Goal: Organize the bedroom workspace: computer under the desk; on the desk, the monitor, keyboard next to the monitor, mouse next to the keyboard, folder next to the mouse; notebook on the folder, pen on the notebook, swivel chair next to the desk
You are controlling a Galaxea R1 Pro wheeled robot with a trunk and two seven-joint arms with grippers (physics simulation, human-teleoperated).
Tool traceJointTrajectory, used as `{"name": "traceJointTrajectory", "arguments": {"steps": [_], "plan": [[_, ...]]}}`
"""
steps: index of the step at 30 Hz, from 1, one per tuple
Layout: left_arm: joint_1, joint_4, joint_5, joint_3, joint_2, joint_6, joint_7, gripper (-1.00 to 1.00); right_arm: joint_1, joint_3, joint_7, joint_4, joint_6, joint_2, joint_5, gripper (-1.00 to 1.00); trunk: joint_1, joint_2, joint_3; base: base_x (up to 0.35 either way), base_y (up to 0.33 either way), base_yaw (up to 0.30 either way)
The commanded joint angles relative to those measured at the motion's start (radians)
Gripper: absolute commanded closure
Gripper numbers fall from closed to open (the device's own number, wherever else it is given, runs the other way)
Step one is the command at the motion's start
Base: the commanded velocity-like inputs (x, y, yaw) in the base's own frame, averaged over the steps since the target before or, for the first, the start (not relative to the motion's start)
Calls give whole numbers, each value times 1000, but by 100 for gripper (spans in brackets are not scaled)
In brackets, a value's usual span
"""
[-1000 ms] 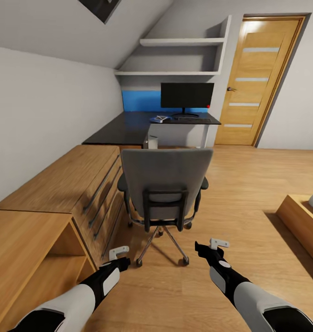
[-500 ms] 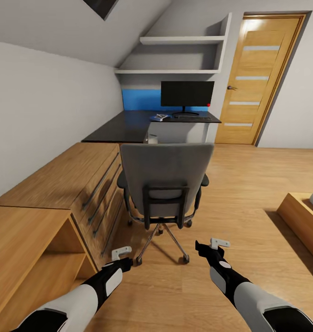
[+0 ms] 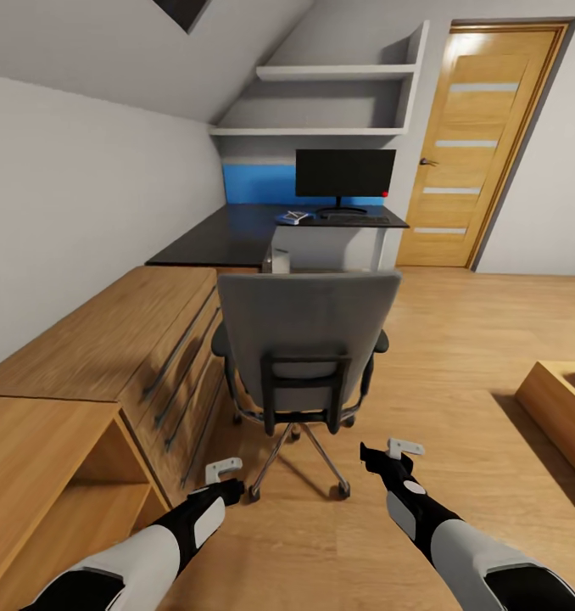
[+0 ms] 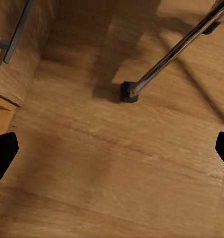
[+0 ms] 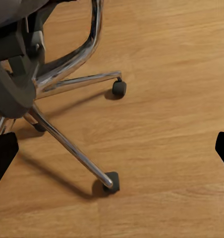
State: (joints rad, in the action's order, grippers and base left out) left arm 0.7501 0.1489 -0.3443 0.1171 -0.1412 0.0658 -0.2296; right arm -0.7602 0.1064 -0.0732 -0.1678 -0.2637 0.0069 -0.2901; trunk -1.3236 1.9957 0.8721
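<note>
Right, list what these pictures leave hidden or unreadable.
- Swivel chair seat, head view: hidden behind its own backrest, so anything lying on it cannot be seen.
- Small items on the desk left of the monitor, head view: too small to identify.
- Computer, head view: lower edge hidden by the chair back.
- Bed corner: cut off by the head view's right edge.

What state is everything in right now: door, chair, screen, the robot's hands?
Door: closed.
Swivel chair: upright on the floor, back facing the robot, away from the desk.
Monitor: standing on the desk, screen dark.
Keyboard: flat before the monitor.
Left hand: open, empty.
Right hand: open, empty.
</note>
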Motion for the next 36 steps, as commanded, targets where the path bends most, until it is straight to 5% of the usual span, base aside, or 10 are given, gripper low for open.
{"name": "traceJointTrajectory", "arguments": {"steps": [1, 18, 36], "plan": [[0, 2, -8, 9, 0, 5, -6, -100, -1, 9, -5, 1, -3, 0, -8, -100, 0, 0, 1, 314, 0, 0], [0, 1, -7, 9, 1, 1, -5, -100, -1, 10, -4, 2, -3, 3, -7, -100, 0, 0, 1, 270, -4, 0], [0, 2, -8, 10, 0, -1, -6, -100, -1, 11, -4, 2, -4, 5, -6, -100, -69, 126, 57, 4, 0, 0]]}}
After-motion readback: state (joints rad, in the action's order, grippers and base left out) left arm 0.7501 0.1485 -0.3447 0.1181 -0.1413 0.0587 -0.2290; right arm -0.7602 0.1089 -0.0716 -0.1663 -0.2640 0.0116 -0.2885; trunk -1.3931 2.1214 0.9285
